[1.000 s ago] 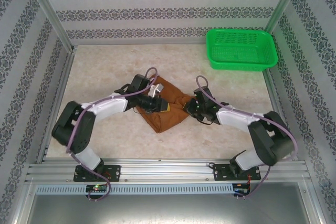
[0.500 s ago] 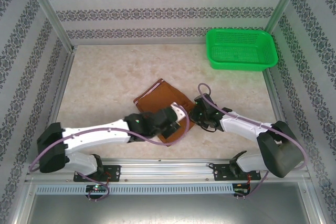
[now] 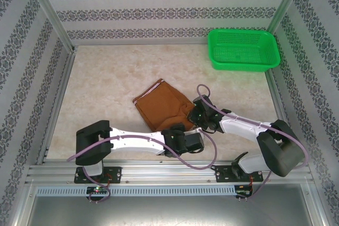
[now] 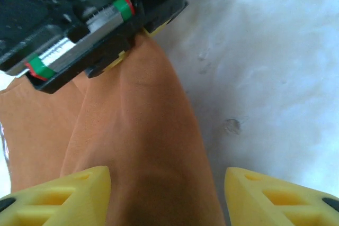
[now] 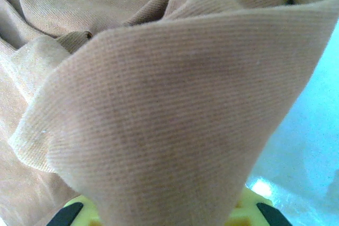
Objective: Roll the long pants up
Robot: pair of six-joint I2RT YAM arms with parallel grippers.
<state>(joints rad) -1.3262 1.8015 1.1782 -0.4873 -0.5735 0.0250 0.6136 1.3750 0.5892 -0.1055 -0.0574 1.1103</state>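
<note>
Pants (image 3: 161, 108) bunched mid-frame in top view; left gripper (image 4: 167, 186) released, cloth running between its fingers; right gripper (image 3: 197, 115) at their right edge, cloth draped over it, can't tell grip.

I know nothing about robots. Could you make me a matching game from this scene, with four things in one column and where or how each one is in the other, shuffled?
Things
1. green plastic mesh basket
2. rust-brown cloth long pants
3. left gripper
4. right gripper

Places or states
A. yellow fingers apart, cloth between them
B. far right corner of the beige table
C. folded at mid-table
D. at the pants' right edge, with a cloth fold hiding its fingers

Pairs: 1-B, 2-C, 3-A, 4-D
</note>
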